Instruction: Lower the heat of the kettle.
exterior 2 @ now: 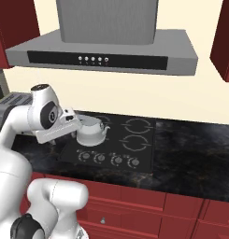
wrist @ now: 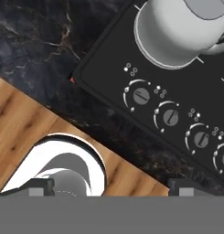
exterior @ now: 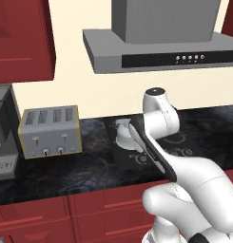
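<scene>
The kettle [exterior 2: 91,131] sits lidded on the cooktop [exterior 2: 134,144], contents hidden; in the hand view it lies at one o'clock. The gripper [wrist: 111,185] hangs spread wide, holding nothing.

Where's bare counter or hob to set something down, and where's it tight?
Free: dark counter right of the cooktop; the two right burners; the strip between toaster and cooktop. Tight: front-left burner, taken by the kettle with the arm's wrist right beside it; knob row along the front edge.
</scene>
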Available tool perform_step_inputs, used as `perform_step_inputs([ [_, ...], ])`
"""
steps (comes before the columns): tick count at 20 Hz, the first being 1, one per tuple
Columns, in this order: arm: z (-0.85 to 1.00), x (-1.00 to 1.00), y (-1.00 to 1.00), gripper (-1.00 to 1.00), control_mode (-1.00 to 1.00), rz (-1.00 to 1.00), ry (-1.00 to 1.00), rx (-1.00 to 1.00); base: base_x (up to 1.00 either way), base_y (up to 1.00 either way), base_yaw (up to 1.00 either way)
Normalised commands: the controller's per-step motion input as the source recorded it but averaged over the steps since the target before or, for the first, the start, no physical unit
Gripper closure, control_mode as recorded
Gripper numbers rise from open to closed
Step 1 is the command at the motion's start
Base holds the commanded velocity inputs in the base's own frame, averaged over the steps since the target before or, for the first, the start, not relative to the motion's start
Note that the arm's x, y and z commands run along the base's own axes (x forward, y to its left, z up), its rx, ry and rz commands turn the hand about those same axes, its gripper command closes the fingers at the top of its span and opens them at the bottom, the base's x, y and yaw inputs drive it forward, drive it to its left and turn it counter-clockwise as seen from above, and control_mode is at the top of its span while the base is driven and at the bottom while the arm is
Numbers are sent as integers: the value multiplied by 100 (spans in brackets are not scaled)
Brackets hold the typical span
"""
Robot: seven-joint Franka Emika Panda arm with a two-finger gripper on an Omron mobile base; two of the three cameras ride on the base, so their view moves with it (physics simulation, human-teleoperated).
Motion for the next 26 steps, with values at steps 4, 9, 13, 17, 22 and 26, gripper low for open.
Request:
perform_step_inputs([
  [4,-40,3,-12,-100,-100,3,11,-1,0,0,0],
  [9,-44,13,-5,-100,-100,4,15,-7,0,0,0],
  [13,-32,20,0,-100,-100,0,10,-2,0,0,0],
  [17,-23,25,0,-100,-100,0,6,0,0,0,0],
  [22,-26,10,-12,-100,-100,3,6,0,0,0,0],
  [26,-24,8,-19,-100,-100,5,5,0,0,0,0],
])
